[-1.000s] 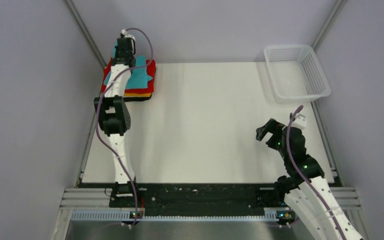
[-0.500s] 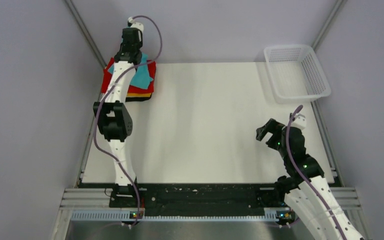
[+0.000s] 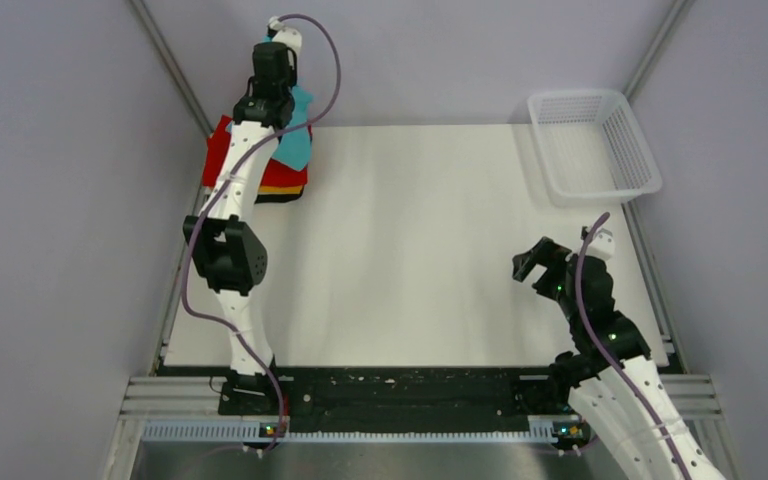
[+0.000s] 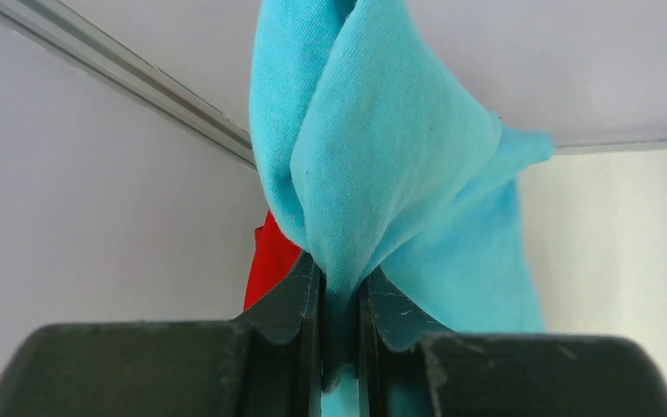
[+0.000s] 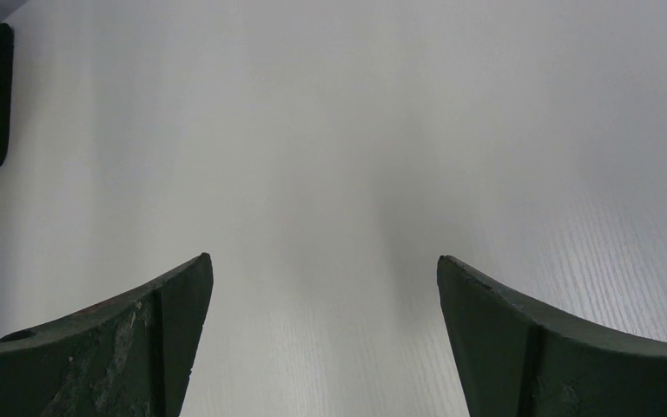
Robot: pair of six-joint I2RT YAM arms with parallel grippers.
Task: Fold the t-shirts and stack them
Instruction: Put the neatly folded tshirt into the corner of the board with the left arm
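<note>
— What surrounds the left gripper (image 4: 339, 291)?
— Its jaws pinch tight on a bunched fold of the turquoise t-shirt (image 4: 391, 182), raised over the folded stack at the table's far left corner. The red t-shirt (image 3: 220, 150) lies on top, with a sliver of the orange t-shirt (image 3: 283, 187) under it and the black t-shirt (image 3: 278, 196) beneath. A white mesh basket (image 3: 610, 193) sits at the far right corner.
— What is hidden?
— The left arm covers much of the stack. The right gripper (image 5: 323, 261) gapes wide and holds nothing above the white table (image 3: 420, 250), near its right edge. Grey walls enclose it.

Lab robot cell: grey panels (image 3: 40, 200), aluminium framing (image 3: 150, 395).
</note>
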